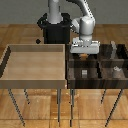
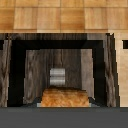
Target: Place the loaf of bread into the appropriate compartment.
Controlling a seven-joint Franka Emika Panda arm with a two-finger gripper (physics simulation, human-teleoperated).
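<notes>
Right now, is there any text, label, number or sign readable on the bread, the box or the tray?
None. No writing shows on the loaf of bread, the divided dark box, the light-tan wooden tray or the robot arm; both views are too coarse for fine print.

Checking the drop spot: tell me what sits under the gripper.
Under the gripper hangs the loaf of bread, above a cell of the divided dark box holding a small grey block. The loaf hides the floor beneath it.
</notes>
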